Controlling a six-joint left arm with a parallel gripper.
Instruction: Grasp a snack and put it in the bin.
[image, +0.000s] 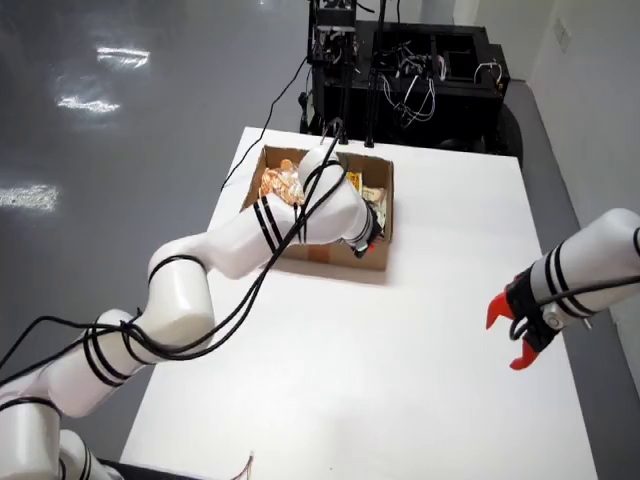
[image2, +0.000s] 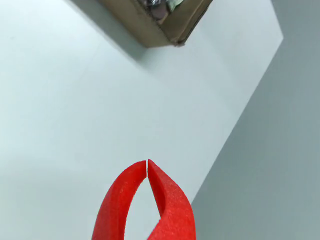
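Note:
A cardboard box (image: 325, 252) stands on the white table (image: 400, 380) toward its far side. Snack packets lie in it: an orange one (image: 282, 185) on the left and others (image: 371, 197) on the right. My white arm reaches from the lower left across the box. Its gripper (image: 368, 238) sits over the box's front right corner and is mostly hidden there. In the wrist view the two red fingers (image2: 170, 200) meet at the tips of my gripper (image2: 147, 161) with nothing between them, above bare table. The box corner (image2: 167, 32) is ahead of them.
A second arm with spread red fingers (image: 497, 312) hangs over the table's right edge. Black equipment with cables (image: 420, 70) stands behind the far edge. The wrist view shows the table edge (image2: 235, 125) and grey floor beyond it.

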